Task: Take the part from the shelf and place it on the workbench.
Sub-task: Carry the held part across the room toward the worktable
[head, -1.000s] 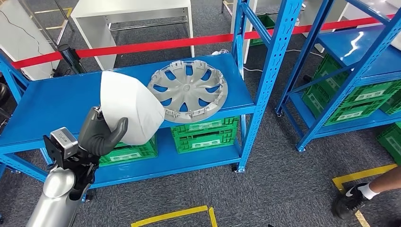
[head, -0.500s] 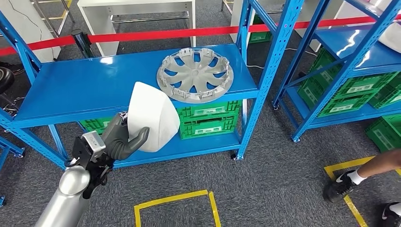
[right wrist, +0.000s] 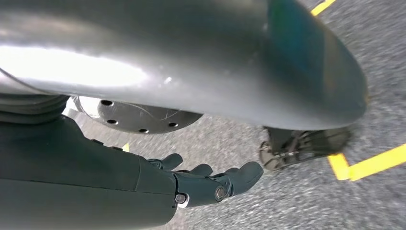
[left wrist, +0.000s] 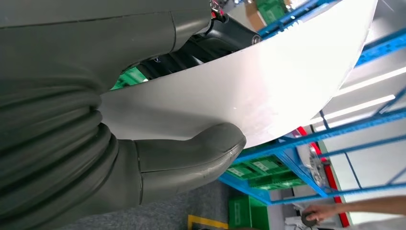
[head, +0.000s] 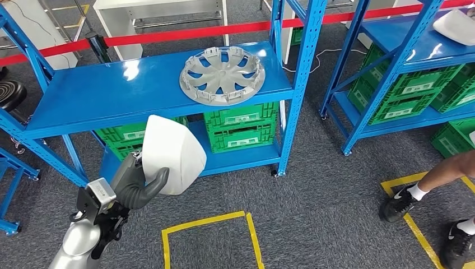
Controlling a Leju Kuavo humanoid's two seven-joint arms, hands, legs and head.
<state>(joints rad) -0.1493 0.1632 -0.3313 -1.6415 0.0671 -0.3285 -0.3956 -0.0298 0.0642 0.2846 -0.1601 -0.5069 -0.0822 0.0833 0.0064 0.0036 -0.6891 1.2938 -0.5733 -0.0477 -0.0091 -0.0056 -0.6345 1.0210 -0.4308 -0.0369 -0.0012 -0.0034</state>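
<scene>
Part: white, smooth, shell-shaped panel (head: 172,154), one end rounded, the other tapering; you see it held off the shelf, in the air in front of the lower shelf level and above the grey floor. In the left wrist view its pale glossy face (left wrist: 268,81) runs across the picture.
Left hand: your left hand (head: 136,180) grips the part from below, thumb (left wrist: 191,155) pressed on its face, darker fingers behind it.
Right hand: right hand (right wrist: 210,184) hangs over the floor, fingers stretched out and apart, holding nothing.
Shelf: blue metal rack (head: 112,92); the top board carries a grey wheel cover (head: 222,74) lying flat, well apart from the part.
Crates: green crates (head: 241,130) on the lower board, behind the part.
Second rack: another blue rack (head: 392,39) at right with more green crates (head: 417,92) and a white item (head: 458,27) on its top board.
Room: grey carpet floor (head: 330,218) with yellow tape marks (head: 207,234), red barrier band (head: 185,35) behind the rack, white table (head: 162,11) beyond it.
Person: legs and shoes (head: 399,203) at the right edge.
Change: whole scene shifted since half a second ago, so the camera moved; you now see the part lower against the rack, below the top board, grip unchanged.
</scene>
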